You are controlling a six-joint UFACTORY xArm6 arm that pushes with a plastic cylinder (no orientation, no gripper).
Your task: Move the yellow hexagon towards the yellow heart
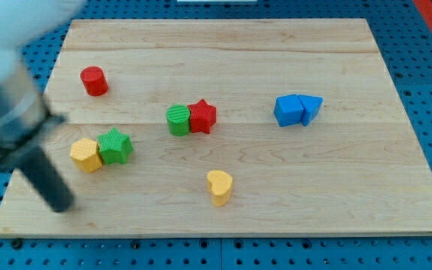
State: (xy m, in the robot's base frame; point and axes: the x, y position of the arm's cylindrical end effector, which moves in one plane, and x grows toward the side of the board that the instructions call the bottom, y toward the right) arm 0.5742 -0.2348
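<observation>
Blurred at the view's lower left, my tip (60, 204) touches nothing and has no fingers. Just up-right of it sits the yellow hexagon (86, 155), touching the green star (115, 145); the yellow heart (220, 187) lies well right across the tabletop (336, 195).

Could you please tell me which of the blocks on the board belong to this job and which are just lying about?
For the job:
yellow hexagon
yellow heart
my tip, at the view's left of the hexagon and below it

Lying about:
green star, touching the hexagon
red cylinder
green cylinder
red star
blue cube
blue triangle
</observation>
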